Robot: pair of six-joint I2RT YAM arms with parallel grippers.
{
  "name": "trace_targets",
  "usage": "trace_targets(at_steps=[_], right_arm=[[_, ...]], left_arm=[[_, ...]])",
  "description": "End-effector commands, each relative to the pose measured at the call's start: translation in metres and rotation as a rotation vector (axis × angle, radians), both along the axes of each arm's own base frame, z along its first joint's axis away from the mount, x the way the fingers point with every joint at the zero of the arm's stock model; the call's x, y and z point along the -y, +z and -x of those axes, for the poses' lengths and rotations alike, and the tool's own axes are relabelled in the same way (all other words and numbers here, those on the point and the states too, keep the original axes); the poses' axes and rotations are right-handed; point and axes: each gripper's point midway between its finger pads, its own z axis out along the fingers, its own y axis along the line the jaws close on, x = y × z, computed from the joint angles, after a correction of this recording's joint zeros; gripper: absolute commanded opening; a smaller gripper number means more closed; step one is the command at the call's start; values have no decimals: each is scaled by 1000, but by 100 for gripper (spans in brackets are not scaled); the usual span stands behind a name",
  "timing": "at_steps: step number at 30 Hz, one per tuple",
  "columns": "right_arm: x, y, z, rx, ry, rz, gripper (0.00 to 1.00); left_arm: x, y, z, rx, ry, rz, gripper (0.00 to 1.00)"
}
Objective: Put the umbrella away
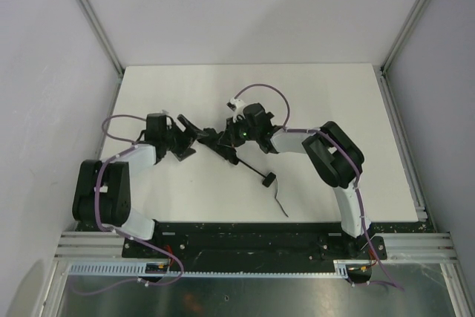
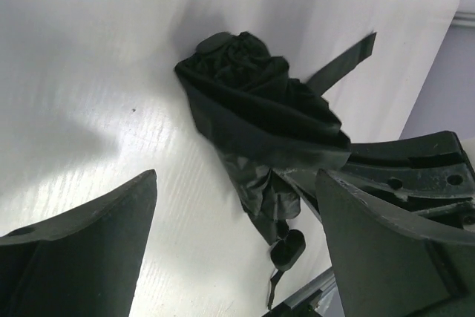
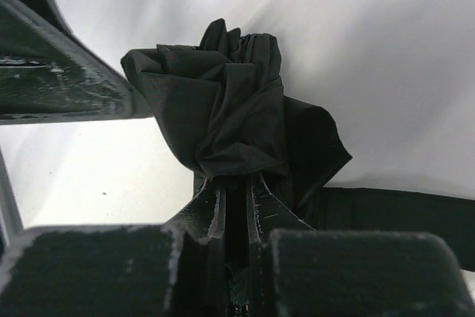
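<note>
My right hand [image 3: 236,202] is clamped on the bunched canopy of the umbrella [image 2: 252,102], which I judge pins it so the loose folds can be gathered. My left hand [image 2: 236,176] has its fingers wide apart by the canopy's far-left end, gripping nothing, likely set for a fresh hold. The umbrella lies mid-counter [image 1: 334,94], its long axis diagonal: canopy tip far-left, handle [image 1: 269,178] near-right, strap [image 1: 282,204] trailing toward the near edge
</note>
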Motion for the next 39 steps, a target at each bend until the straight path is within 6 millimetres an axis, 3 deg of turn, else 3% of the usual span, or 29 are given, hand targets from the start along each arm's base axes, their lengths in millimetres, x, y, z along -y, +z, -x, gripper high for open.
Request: trace_targets(at_steps=[1, 7, 11, 16, 21, 23, 25, 28, 32, 35, 39], right_arm=[[32, -93, 70, -337, 67, 190, 0], [32, -90, 69, -350, 76, 171, 0], [29, -84, 68, -346, 86, 148, 0], [20, -70, 68, -325, 130, 98, 0], [15, -54, 64, -284, 152, 68, 3], [13, -45, 62, -254, 152, 77, 9], [11, -34, 58, -212, 147, 94, 22], [10, -16, 49, -127, 115, 147, 47], [14, 4, 43, 19, 78, 295, 79], [16, 13, 39, 130, 40, 410, 90], [16, 23, 34, 286, -26, 532, 95]], left_arm=[[24, 26, -21, 79, -88, 44, 91], [43, -10, -15, -89, -39, 106, 93], [52, -41, -1, -227, 18, 132, 86], [52, -72, 20, -306, 52, 77, 70], [42, -85, 25, -283, 32, -9, 47], [41, -87, 27, -276, 21, -25, 43], [41, -88, 28, -270, 14, -31, 38], [42, -88, 28, -256, 5, -30, 30], [42, -87, 28, -248, 0, -33, 8], [41, -86, 29, -242, 2, -37, 2], [42, -84, 29, -236, -3, -36, 0]])
